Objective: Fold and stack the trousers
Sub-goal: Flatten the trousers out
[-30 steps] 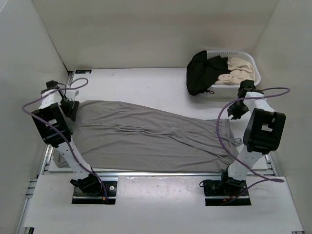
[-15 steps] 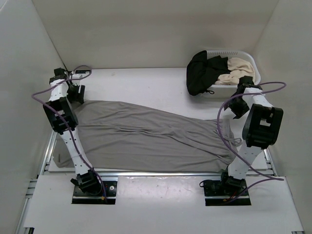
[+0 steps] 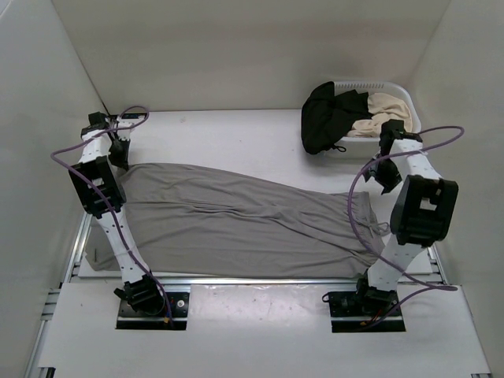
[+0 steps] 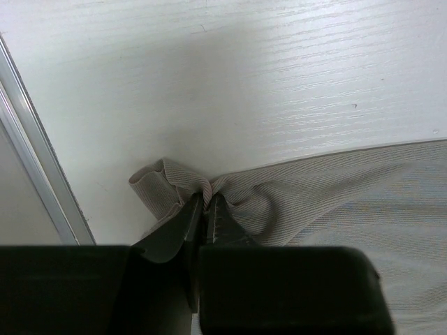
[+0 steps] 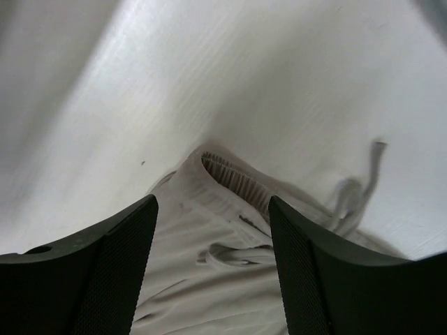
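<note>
Our left jaws had just snapped shut on the hem [image 4: 167, 185] at the upper left corner of the trousers [image 3: 236, 220], spread flat across the surface [image 3: 236, 134], while the right jaws opened over the waistband [image 5: 230, 174], so we figured folding was about to start.

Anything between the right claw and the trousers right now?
Nothing. In the right wrist view the open right claw hangs over the trousers at the waistband, no object in the gap.
</note>
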You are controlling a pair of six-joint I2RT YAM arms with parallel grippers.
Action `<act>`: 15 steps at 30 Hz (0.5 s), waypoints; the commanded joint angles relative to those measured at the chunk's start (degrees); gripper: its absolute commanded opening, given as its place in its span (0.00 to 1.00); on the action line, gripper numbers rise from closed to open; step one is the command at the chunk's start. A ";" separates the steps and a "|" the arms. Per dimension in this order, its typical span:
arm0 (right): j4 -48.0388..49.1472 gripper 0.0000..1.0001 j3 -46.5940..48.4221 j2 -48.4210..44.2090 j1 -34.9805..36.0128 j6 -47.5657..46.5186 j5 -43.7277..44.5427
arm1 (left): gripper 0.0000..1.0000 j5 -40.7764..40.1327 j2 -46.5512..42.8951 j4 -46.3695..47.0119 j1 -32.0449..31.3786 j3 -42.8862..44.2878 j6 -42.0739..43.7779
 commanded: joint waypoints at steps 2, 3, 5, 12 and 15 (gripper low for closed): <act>-0.37 0.71 -1.65 -7.64 0.96 -2.29 3.02 | 0.14 1.78 -0.95 -4.69 0.39 -2.89 -0.04; 0.60 0.71 -2.53 -7.64 0.96 -2.29 1.61 | 0.14 1.79 -1.91 -4.69 0.39 -2.89 -0.04; 2.09 0.71 -5.51 -7.11 1.48 -2.29 -0.51 | 0.14 2.41 -3.23 -4.69 0.39 -3.58 -0.56; 5.97 0.71 -5.10 0.86 4.30 1.93 -1.49 | 0.14 2.41 -5.78 -4.69 0.39 -6.13 -0.56; 5.97 0.61 -2.90 4.73 4.83 2.45 0.18 | 0.14 1.88 -6.31 -4.69 0.39 -6.14 -0.04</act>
